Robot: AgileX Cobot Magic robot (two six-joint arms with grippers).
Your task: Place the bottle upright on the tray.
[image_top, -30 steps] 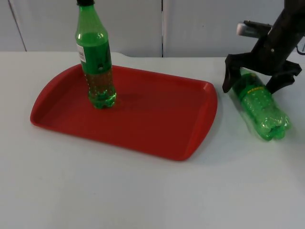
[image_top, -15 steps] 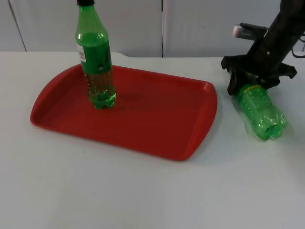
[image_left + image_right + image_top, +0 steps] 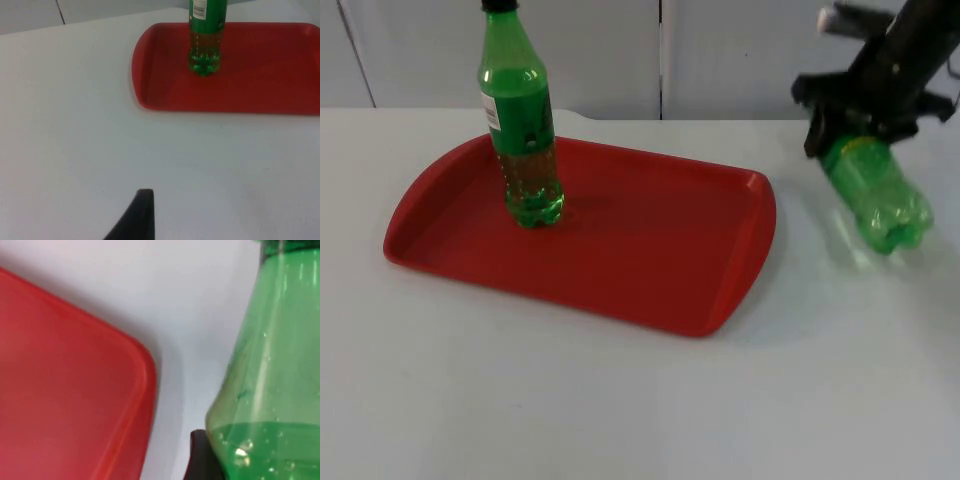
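Note:
A red tray [image 3: 650,265] lies on the white table, and one green bottle [image 3: 521,130] stands upright on its left part; the left wrist view has the same bottle [image 3: 205,35] on the tray [image 3: 260,95]. To the right of the tray, my right gripper [image 3: 855,125] is shut on a second green bottle [image 3: 880,195], which hangs tilted above the table with its base toward the front. The right wrist view has this held bottle [image 3: 270,370] close beside the tray's corner [image 3: 75,390]. My left arm waits off to the left, one black fingertip [image 3: 137,217] above bare table.
The grey partition wall [image 3: 660,55] closes the table at the back. White table surface [image 3: 620,400] stretches in front of the tray and around the held bottle.
My right gripper closed on the lying bottle's upper part and lifted it off the table, moving up and slightly right. The tray and the upright bottle stayed put.

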